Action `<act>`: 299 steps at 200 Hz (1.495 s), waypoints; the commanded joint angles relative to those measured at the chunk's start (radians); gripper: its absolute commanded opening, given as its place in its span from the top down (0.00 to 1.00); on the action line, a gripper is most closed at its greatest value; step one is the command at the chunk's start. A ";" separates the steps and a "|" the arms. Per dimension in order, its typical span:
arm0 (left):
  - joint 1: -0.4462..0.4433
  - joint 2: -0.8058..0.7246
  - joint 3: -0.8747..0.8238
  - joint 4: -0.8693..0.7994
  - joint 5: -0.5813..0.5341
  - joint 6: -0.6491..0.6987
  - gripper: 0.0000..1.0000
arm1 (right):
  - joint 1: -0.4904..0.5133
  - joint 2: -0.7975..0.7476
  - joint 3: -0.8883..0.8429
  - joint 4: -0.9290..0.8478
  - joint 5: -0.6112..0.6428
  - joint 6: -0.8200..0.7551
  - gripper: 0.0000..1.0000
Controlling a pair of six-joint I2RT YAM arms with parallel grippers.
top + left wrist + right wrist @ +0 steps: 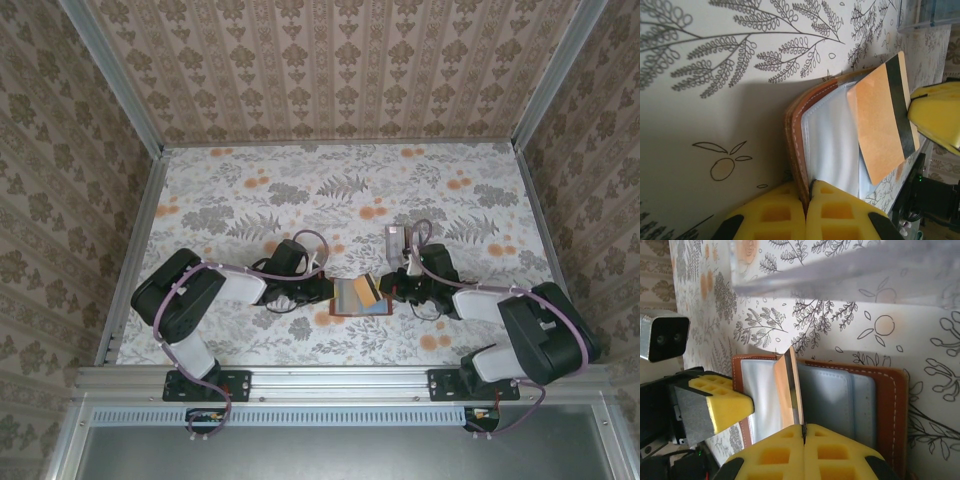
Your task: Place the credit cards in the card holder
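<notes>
Open card holder [890, 405] lay flat between both arms. Left gripper [806, 200] was clenched on its leather edge. Right gripper [803, 440] pinched an orange card [877, 125] by its striped edge, tilted just above the clear pockets

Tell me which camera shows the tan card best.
Left wrist: the tan card faces that camera, showing its broad face and black stripe, over the card holder. The right wrist view catches the card nearly edge-on; top external shows it small.
</notes>
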 commanded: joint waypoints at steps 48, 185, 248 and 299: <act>-0.015 0.037 -0.042 0.092 -0.046 -0.137 1.00 | 0.101 -0.134 -0.041 -0.025 0.235 0.077 1.00; -0.015 0.035 -0.061 0.137 -0.039 -0.158 1.00 | 0.246 -0.089 -0.074 0.028 0.379 0.147 1.00; -0.023 0.034 -0.053 0.126 -0.036 -0.146 0.94 | 0.307 -0.084 -0.071 0.055 0.473 0.196 1.00; -0.024 0.035 -0.049 0.115 -0.018 -0.132 0.92 | 0.326 -0.034 -0.050 0.080 0.470 0.198 1.00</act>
